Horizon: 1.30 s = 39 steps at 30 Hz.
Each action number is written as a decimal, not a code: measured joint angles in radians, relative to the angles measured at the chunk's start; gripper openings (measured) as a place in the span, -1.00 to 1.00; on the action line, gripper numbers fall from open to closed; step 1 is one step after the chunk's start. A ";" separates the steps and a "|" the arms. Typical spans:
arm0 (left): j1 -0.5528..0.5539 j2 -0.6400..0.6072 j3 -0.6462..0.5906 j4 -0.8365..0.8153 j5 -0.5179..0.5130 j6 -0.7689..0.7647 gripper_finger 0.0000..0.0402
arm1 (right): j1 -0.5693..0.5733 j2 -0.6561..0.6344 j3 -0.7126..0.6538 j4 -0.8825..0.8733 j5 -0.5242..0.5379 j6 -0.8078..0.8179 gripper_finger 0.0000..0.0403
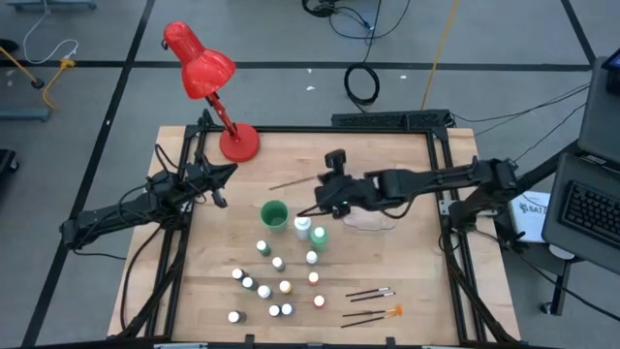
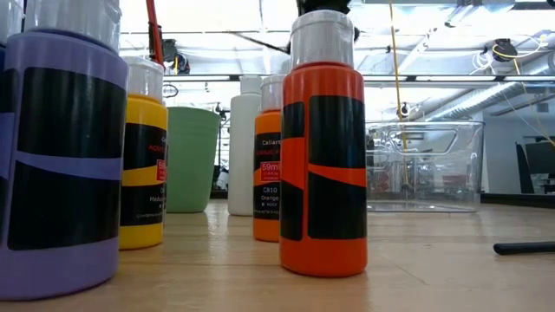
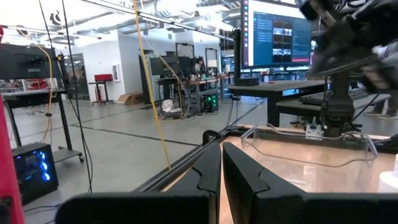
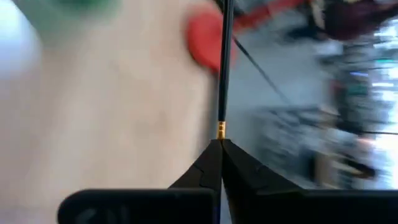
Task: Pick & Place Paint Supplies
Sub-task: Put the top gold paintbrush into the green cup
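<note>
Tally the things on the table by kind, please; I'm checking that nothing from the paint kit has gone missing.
Small paint bottles: 12
Taller bottles: 2
Paintbrushes: 5, one of them in the right pincer
Green cup: 1
Clear tray: 1
Red lamp: 1
Total: 22

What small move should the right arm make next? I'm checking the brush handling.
Probably carry the thin dark-handled paintbrush, clamped in the right gripper's shut jaws, over the green round cup close beside it, since the brush is already lifted off the wooden table.
</note>
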 joint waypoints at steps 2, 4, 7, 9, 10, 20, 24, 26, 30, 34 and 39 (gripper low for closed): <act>0.000 0.000 0.000 0.000 0.000 0.000 -0.89 | 0.000 0.040 0.039 -0.002 0.095 -0.141 -1.00; 0.000 0.000 0.000 -0.001 0.000 -0.001 -0.89 | 0.006 0.075 0.044 0.033 0.173 -0.299 -1.00; 0.000 0.000 0.000 -0.004 0.000 -0.001 -0.89 | 0.017 0.121 0.044 0.119 0.247 -0.523 -1.00; 0.000 0.000 0.000 -0.008 0.000 0.000 -0.89 | 0.025 0.152 0.044 0.170 0.271 -0.664 -1.00; 0.000 0.000 0.000 -0.011 0.000 0.002 -0.89 | 0.028 0.167 0.044 0.194 0.284 -0.726 -1.00; 0.000 0.000 0.000 -0.027 0.000 0.008 -0.89 | 0.034 0.242 0.042 0.474 0.364 -1.108 -1.00; 0.000 0.000 0.000 -0.027 0.000 -0.006 -0.89 | 0.034 0.243 0.032 0.498 0.352 -1.191 -1.00; 0.000 0.000 0.000 -0.028 0.000 -0.014 -0.89 | 0.035 0.242 0.021 0.511 0.347 -1.230 -1.00; 0.000 0.000 0.000 -0.041 0.000 -0.014 -0.89 | 0.057 0.242 -0.022 0.558 0.308 -1.288 -1.00; 0.000 0.000 0.000 -0.058 0.000 -0.014 -0.89 | 0.079 0.243 -0.080 0.650 0.286 -1.379 -1.00; 0.000 0.000 0.000 -0.057 0.000 -0.014 -0.89 | 0.079 0.242 -0.138 0.742 0.242 -1.428 -1.00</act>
